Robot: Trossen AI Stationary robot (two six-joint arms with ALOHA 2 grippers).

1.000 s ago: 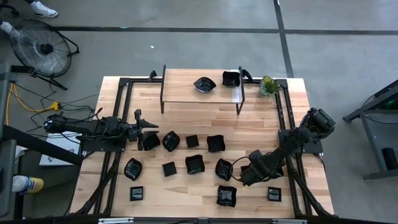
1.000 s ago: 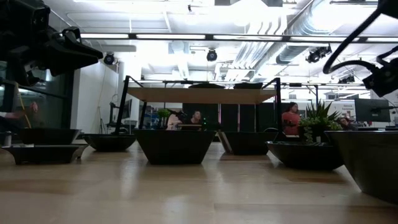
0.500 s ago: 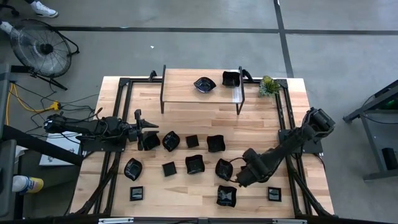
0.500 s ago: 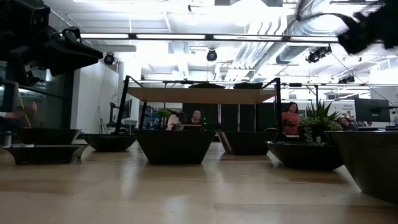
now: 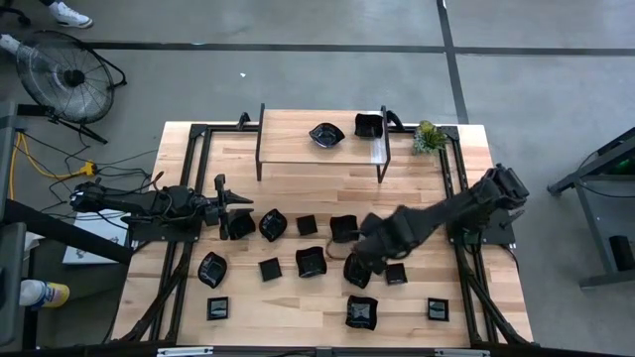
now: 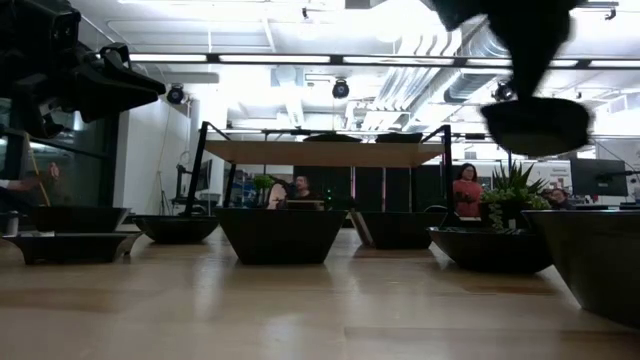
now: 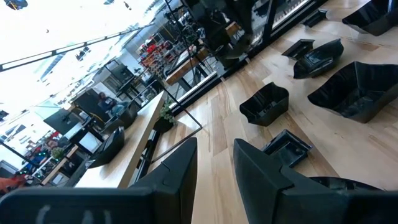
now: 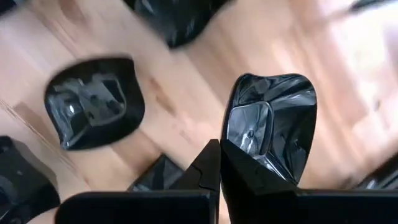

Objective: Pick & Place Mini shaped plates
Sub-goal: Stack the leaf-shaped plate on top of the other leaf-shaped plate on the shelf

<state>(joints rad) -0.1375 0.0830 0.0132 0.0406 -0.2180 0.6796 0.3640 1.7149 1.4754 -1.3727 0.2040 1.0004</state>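
Note:
Several mini shaped plates, small glossy black dishes, lie on the wooden table [image 5: 417,198], most in two rows [image 5: 310,261]. Two more [image 5: 325,135] [image 5: 369,126] sit on a raised wooden shelf [image 5: 298,149] at the far edge. My right gripper [image 5: 363,254] [image 8: 219,163] hangs over the middle right of the table, pointing down, shut on one wavy-edged dish [image 8: 273,121] [image 6: 535,125]. My left gripper [image 5: 238,208] [image 7: 214,168] waits level at the table's left, open, with nothing between its fingers. My right gripper pinches the dish by its rim [image 8: 235,146] between its two fingers, which come from above and point down. The dish is lifted well clear of the table and hangs below the fingertips, its hollow side showing in the right wrist view.
A small green plant [image 5: 427,137] stands at the far right next to the shelf. Black frame rails [image 5: 189,198] run along both sides of the table. Another dish [image 8: 93,102] lies on the wood below the held one. Bare wood lies between the rows and the shelf.
My right gripper has risen from the near right of the table and swung toward the table's left and far side, rolling its wrist. It stays shut, and the dish has come up with it, lifted clear of the table.

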